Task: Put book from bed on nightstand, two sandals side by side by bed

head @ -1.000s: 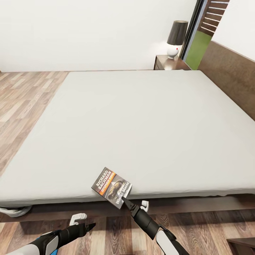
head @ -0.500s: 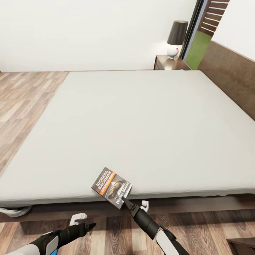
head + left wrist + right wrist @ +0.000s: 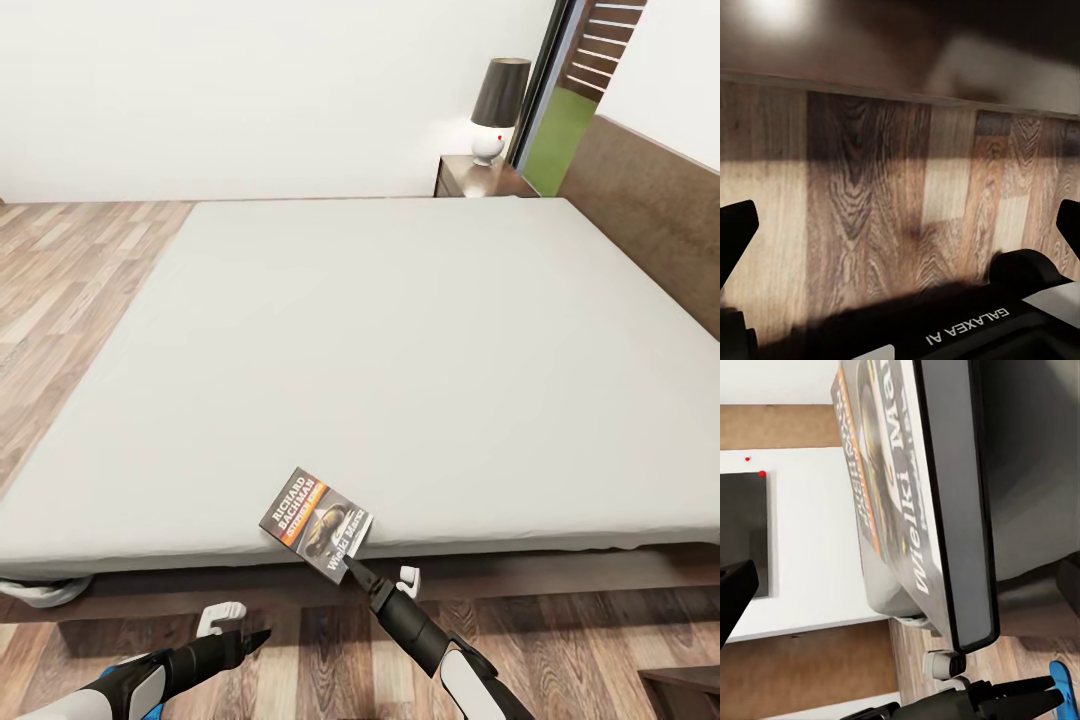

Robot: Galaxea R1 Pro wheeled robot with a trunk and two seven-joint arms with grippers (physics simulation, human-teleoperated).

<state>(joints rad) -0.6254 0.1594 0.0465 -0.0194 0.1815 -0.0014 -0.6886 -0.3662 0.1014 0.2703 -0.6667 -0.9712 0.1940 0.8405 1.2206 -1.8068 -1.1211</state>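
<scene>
A: Where is the book (image 3: pixel 316 520)?

B: On the bed (image 3: pixel 400 330), at the near edge of the pale grey mattress, six o'clock in the head view, one corner poking out over the dark frame. The nightstand (image 3: pixel 478 178) sits far off at one o'clock with a black-shaded lamp (image 3: pixel 497 108) on it.

A: Looks?

B: Thin paperback, dark cover, orange band, a photo, white lettering reading "Richard Bachman". The right wrist view shows its pale page edge (image 3: pixel 945 510).

A: Handling?

B: Judged light and somewhat bendy, glossy cover likely slick. I'd pinch across the overhanging corner, cover and back together, since lying flat gives no purchase elsewhere.

A: Right pincer (image 3: pixel 352 567)?

B: Its tip is at the book's near corner, touching or nearly so. In the wrist view its two dark fingertips (image 3: pixel 735 592) stand wide apart with the book between them, so spread and gripping nothing.

A: Left pincer (image 3: pixel 262 637)?

B: Low at seven o'clock over the plank floor (image 3: pixel 892 210), fingers wide apart, empty.

A: Sandals?

B: A blue sliver (image 3: pixel 1066 686) at the edge of the right wrist view; too little to say.
</scene>
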